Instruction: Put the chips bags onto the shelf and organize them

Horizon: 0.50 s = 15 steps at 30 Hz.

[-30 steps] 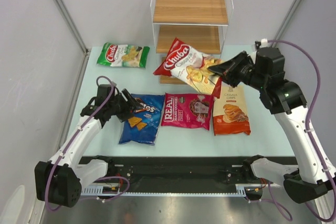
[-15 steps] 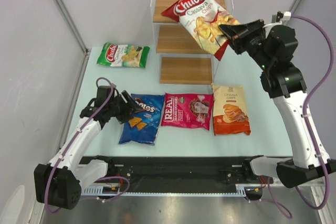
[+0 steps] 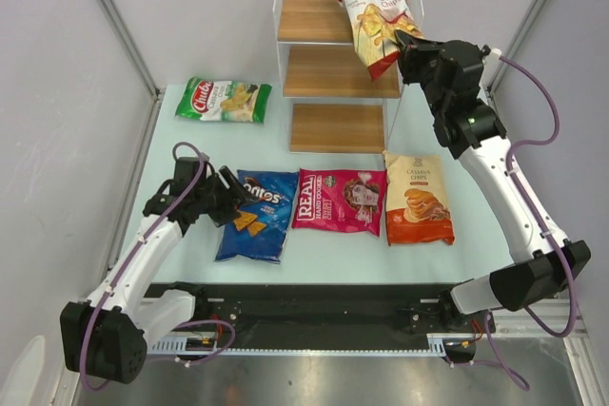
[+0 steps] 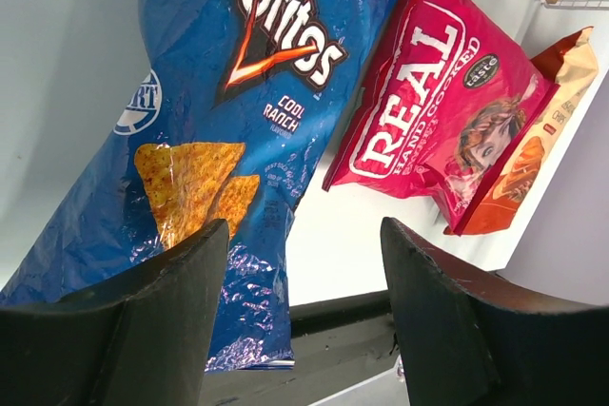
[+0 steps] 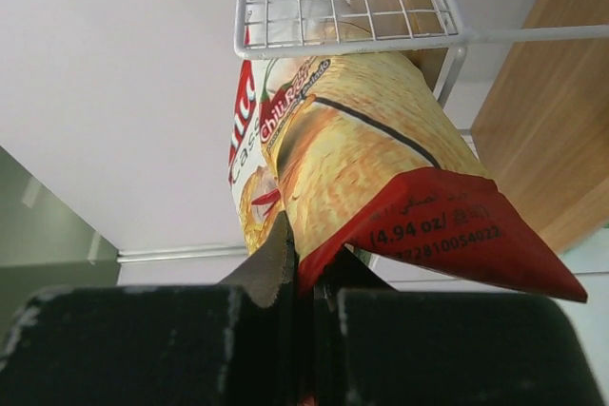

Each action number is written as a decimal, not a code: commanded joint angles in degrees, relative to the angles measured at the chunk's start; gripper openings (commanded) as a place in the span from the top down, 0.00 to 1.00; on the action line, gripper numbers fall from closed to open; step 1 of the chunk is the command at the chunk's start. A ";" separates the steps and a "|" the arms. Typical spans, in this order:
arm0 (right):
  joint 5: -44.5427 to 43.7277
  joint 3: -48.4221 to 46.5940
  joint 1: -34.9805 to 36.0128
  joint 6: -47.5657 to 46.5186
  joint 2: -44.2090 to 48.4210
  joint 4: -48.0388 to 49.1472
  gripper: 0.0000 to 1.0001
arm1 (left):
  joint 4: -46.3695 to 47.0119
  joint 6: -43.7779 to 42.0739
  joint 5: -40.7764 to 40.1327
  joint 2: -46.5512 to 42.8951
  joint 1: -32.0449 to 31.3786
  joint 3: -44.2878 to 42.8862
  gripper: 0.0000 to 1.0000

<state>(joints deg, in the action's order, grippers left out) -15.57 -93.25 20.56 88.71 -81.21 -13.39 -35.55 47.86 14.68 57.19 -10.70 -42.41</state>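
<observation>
The table point(image 3: 333, 254) is holding everything. The big shelf point(image 3: 333, 71) is standing at the far side of it, with three wooden steps. The red bag point(image 3: 373, 7) is up at the top step, on the right side, leaning against the white wire edge. The right gripper point(image 3: 404, 45) is squeezing shut on the bottom edge of this bag, which is sticking up above its fingers point(image 5: 276, 268).

The green bag point(image 3: 224, 99) is lying flat to the left of the shelf. The blue bag point(image 3: 255, 214), pink bag point(image 3: 338, 200) and orange bag point(image 3: 417, 199) are lying in a row near the front.

The left gripper point(image 3: 228, 199) is sitting at the blue bag's left edge with its fingers point(image 4: 181, 263) spread apart, holding nothing.
</observation>
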 commanded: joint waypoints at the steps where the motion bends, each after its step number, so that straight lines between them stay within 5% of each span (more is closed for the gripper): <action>1: -9.72 -5.35 0.10 4.54 -1.23 4.60 1.00 | -0.40 -1.27 -0.79 -0.94 -0.20 -1.62 0.30; 15: -19.93 -16.33 3.96 -2.21 -7.29 2.58 1.00 | -0.40 -2.06 -1.05 0.47 -1.17 -3.29 0.30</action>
<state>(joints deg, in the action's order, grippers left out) -27.22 -103.59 23.83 90.63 -88.42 -13.80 -36.18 47.37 14.06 57.74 -11.46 -43.40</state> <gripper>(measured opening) 0.047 0.702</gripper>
